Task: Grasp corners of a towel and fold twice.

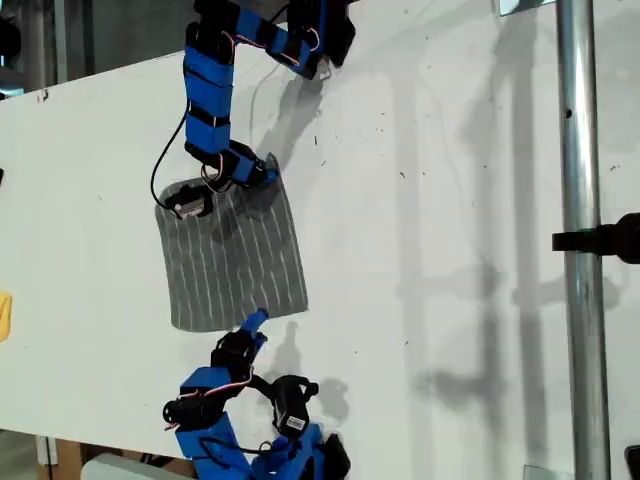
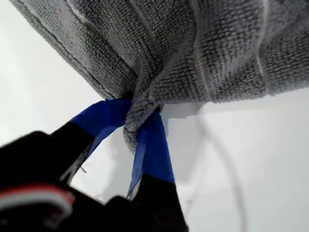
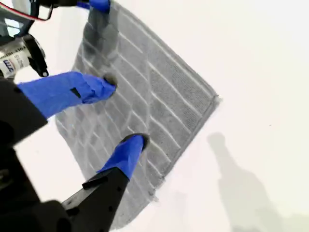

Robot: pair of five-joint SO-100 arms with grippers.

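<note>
- The towel (image 1: 235, 260) lies flat on the white counter (image 1: 450, 250), at about nine o'clock from the exterior view's centre; its stripes run from twelve to six o'clock there.
- From the towel's three o'clock edge the counter is bare and wide, out to an upright metal pole (image 1: 580, 250) near the exterior view's right edge. Toward nine o'clock there is also open white surface, with a small yellow object (image 1: 3, 315) at that view's left rim.
- My first gripper (image 1: 256, 322) reaches in from twelve o'clock and meets the towel's twelve o'clock edge. In the first wrist view its fingers (image 2: 152, 145) are pinched together on a bunched tip of the cloth, which rises slightly off the counter.
- My second gripper (image 1: 250, 178) comes from six o'clock, the arm bent down over the towel's six o'clock edge. Its fingers (image 3: 63, 92) are spread wide above the striped cloth, holding nothing.
- One free corner (image 3: 215, 100) lies flat and unheld.
</note>
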